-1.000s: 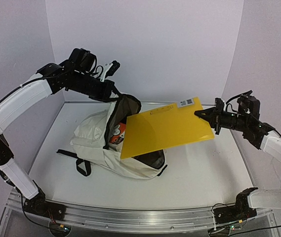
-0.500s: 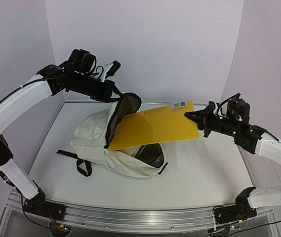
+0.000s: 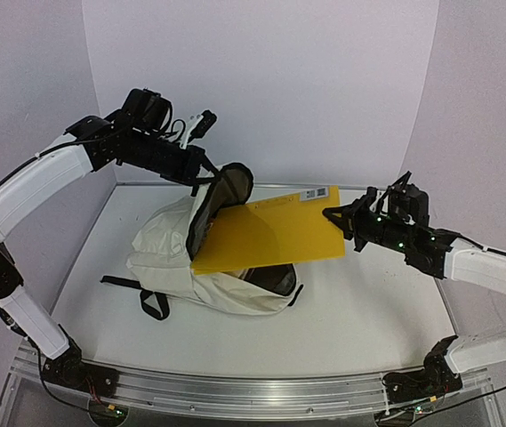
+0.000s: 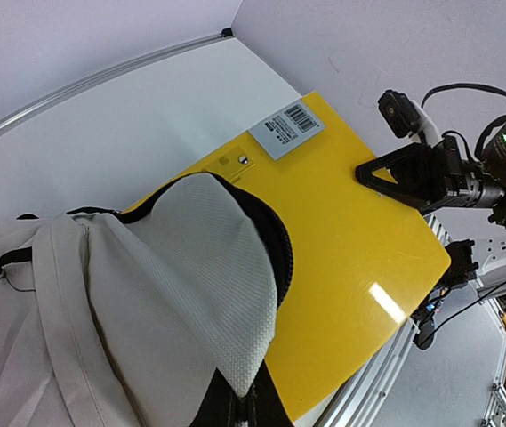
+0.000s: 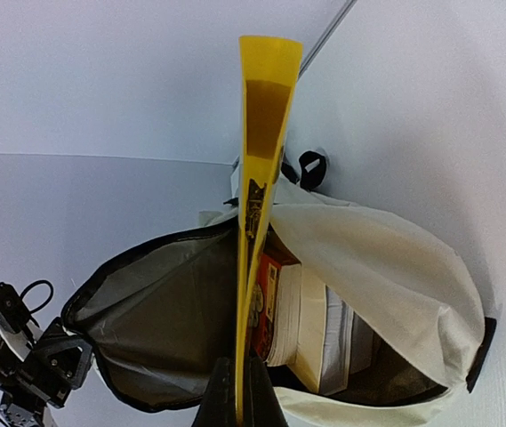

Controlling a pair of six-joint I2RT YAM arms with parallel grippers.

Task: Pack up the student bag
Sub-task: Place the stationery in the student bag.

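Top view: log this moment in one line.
left gripper: shut on flap of cream fabric backpack | right gripper: shut on flat yellow plastic folder | folder: partly inside backpack

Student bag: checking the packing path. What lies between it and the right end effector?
The yellow folder, pinched by the right end effector, its far edge entering the student bag; clearest in the top view.

Left arm arched high at far left, black two-finger pincer (image 3: 208, 172) clamped; right arm low, pincer (image 3: 333, 216) clamped, pointing left.
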